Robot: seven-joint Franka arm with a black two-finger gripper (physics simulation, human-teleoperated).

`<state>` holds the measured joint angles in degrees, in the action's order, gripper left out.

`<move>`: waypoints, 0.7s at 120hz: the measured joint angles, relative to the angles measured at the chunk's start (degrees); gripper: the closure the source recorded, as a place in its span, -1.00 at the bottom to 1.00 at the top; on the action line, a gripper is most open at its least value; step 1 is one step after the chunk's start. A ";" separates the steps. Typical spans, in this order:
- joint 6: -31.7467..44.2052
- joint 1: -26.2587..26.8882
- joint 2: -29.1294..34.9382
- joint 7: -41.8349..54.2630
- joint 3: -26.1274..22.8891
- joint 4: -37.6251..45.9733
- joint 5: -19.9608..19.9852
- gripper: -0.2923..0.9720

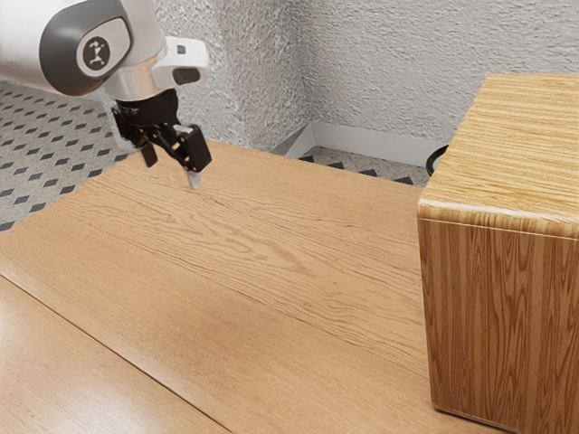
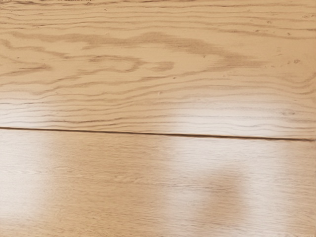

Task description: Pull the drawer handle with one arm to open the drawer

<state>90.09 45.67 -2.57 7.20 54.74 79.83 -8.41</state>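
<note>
A wooden cabinet stands on the table at the exterior view's right, showing me its top and one plain side. A small dark curved piece pokes out past its far left corner; it looks like part of the handle, and the drawer front is hidden. My black gripper hangs at the upper left, a little above the tabletop and far from the cabinet. Its fingers are spread open with nothing between them. Under the hand, the wrist view looks down on bare wood grain with a dark seam running across it.
The wooden table stretches between my hand and the cabinet with a seam running diagonally. Behind it are a patterned tile floor and a rough grey wall with a white baseboard.
</note>
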 joint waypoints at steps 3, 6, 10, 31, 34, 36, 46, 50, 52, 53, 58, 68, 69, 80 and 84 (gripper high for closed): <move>0.00 -0.05 0.01 0.13 0.00 0.00 0.00 -0.54; 0.00 -0.17 0.03 0.25 0.00 0.00 0.01 -0.54; 0.00 -0.45 0.01 0.41 0.00 0.00 0.00 -0.54; -1.84 -0.81 2.51 1.20 -0.24 -10.81 1.18 -0.54; -2.21 -1.13 2.76 1.31 -0.46 -11.80 1.63 -0.54; -2.44 -1.41 2.87 1.38 -0.61 -12.24 1.92 -0.54; -3.33 -2.63 3.10 1.82 -0.93 -12.81 3.08 -0.54; -3.60 -3.03 3.13 2.00 -0.90 -12.82 3.45 -0.54; -3.72 -3.18 3.14 2.11 -0.85 -12.80 3.68 -0.54; -3.77 -3.26 3.14 2.16 -0.81 -12.78 3.79 -0.54; -4.02 -3.57 3.19 2.45 -0.62 -12.58 4.26 -0.54; -4.38 -4.16 3.23 3.09 -0.22 -12.16 4.80 -0.54; -4.41 -4.23 3.23 3.15 -0.20 -12.12 4.83 -0.54; -4.67 -4.98 3.24 3.76 0.04 -10.68 5.01 -0.54; -4.77 -5.12 3.28 3.95 0.21 -9.72 5.30 -0.54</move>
<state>85.32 40.55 0.71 11.15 54.95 70.10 -3.11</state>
